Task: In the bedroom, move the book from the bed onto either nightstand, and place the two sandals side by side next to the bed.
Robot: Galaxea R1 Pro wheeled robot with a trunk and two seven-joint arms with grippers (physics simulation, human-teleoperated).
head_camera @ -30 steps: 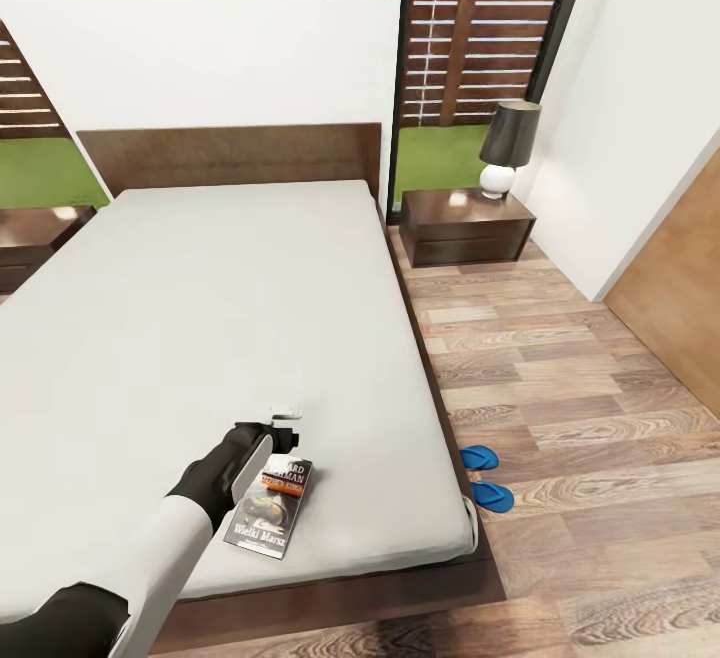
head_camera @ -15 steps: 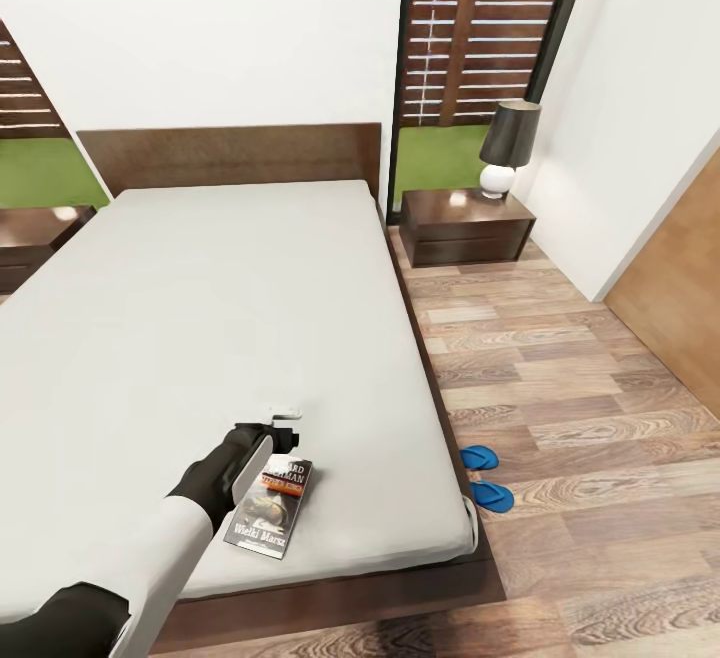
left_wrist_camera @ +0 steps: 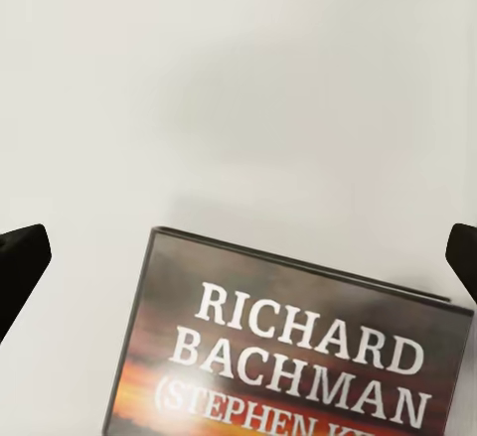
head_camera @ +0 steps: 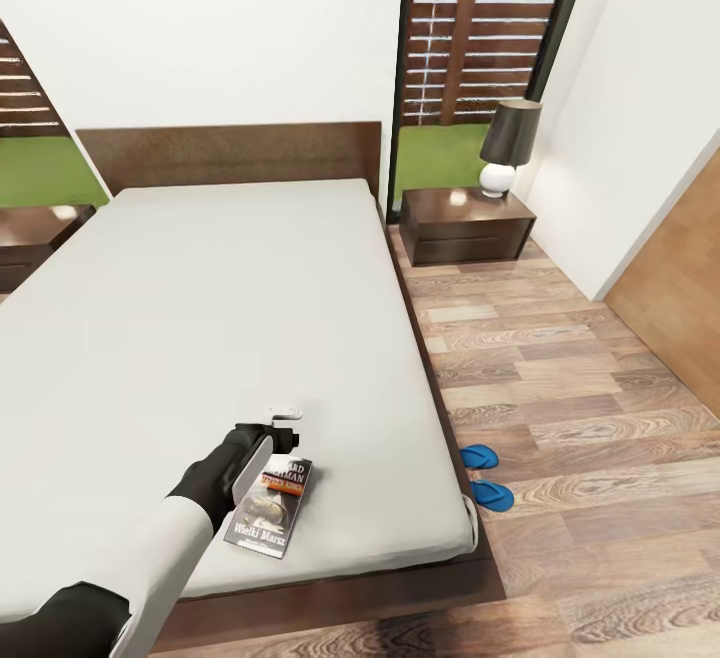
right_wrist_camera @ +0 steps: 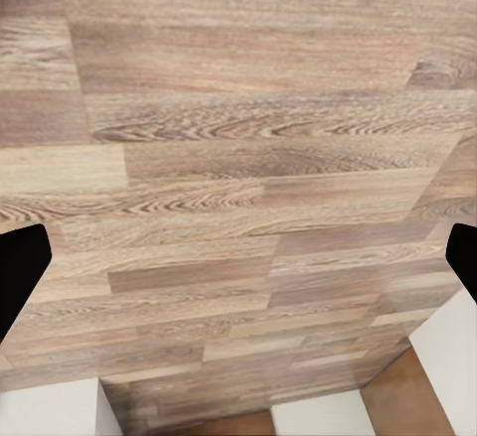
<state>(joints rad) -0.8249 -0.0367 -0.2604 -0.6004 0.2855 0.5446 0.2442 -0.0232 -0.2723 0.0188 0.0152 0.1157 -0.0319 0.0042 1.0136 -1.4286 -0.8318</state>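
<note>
Left gripper (head_camera: 285, 416) jaws spread wide w/ nothing in them, over the book (head_camera: 270, 506) lying near the bed (head_camera: 220, 308) foot corner. Right gripper (right_wrist_camera: 238, 257) jaws wide too, above the floor (right_wrist_camera: 238, 158). Sandals (head_camera: 485, 476) beside bed.

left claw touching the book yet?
Apart. In the left wrist view the left claw is open, its fingertips dark at both edges, pale mattress between each and the book, which lies flat on the bed.

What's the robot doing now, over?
Left gripper open over dark orange-banded paperback book on pale-grey mattress. Right gripper open above wood-plank floor. Nothing blocking.
</note>
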